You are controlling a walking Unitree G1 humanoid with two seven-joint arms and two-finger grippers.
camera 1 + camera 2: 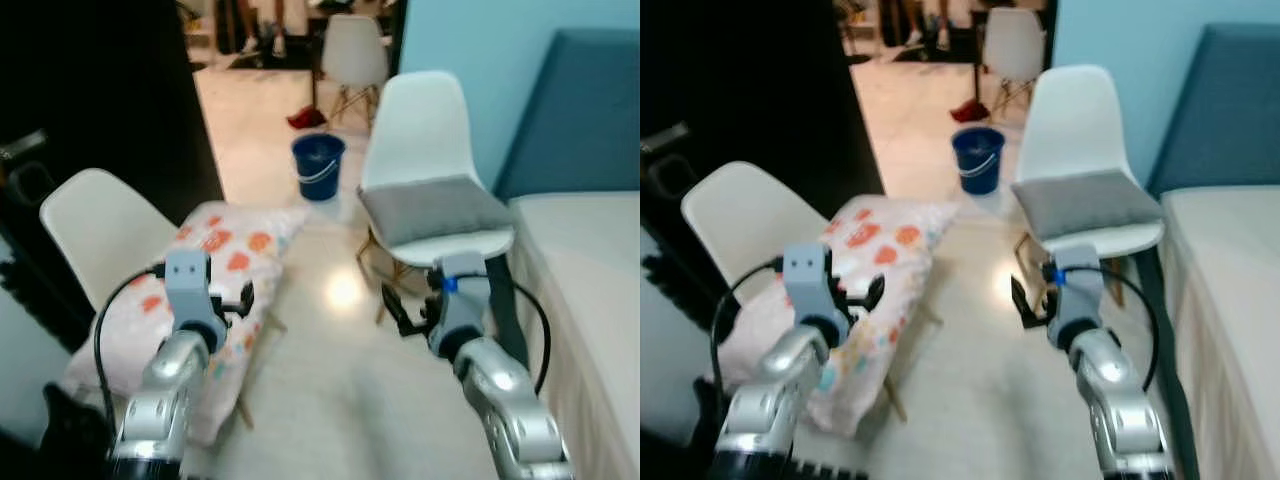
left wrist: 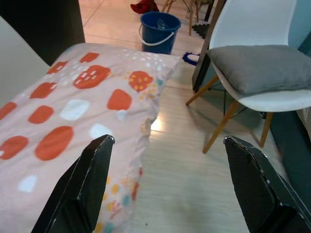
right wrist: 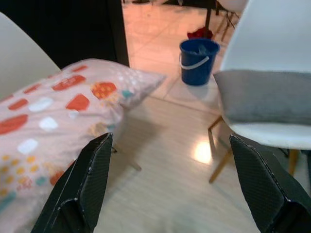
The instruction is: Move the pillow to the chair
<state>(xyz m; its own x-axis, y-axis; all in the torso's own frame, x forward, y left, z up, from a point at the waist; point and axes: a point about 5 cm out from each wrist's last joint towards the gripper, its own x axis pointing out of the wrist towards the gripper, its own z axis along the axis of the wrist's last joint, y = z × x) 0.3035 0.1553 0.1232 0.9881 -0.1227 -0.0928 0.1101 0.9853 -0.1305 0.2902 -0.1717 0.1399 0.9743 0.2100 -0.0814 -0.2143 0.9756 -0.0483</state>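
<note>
Pillow (image 1: 215,290), pale pink with orange and white spots, lies across the seat of a white chair (image 1: 95,235) in the lower left of the head views. Left gripper (image 2: 167,189) hovers over its near right edge, fingers (image 2: 85,187) spread wide, empty. Right gripper (image 3: 172,187), also spread wide and empty, hangs over bare floor between that pillow and a second white chair (image 1: 420,130) carrying a grey cushion (image 1: 432,208). A blue bucket (image 1: 318,166) stands beyond.
</note>
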